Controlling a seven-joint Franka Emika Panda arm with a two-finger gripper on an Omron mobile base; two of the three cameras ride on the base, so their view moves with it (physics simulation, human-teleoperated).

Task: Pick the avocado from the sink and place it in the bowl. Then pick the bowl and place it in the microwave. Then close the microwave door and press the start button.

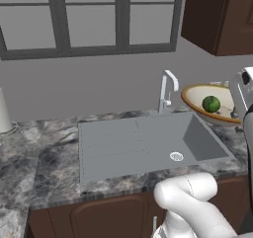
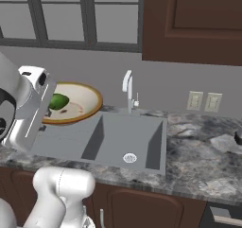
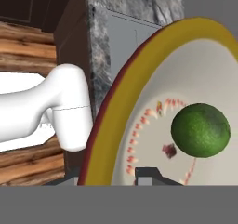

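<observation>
Marbled grey stone counter frames the flat grey sink; nearest, the hand view best shows red flecks painted inside the glossy bowl, its rim pinched by the gripper, round green avocado inside; base views show it lifted before the faucet

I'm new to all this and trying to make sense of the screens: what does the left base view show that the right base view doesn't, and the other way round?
Left base view alone: the sink's ribbed drainboard seen in full, and a pale object standing on the counter's far left. Right base view alone: two wall outlets seen in full and more of the brown upper cabinet. Both share the sink with its white drain and faucet, the window, the marble counter, and the tilted bowl held up beside the faucet with the avocado inside.
</observation>
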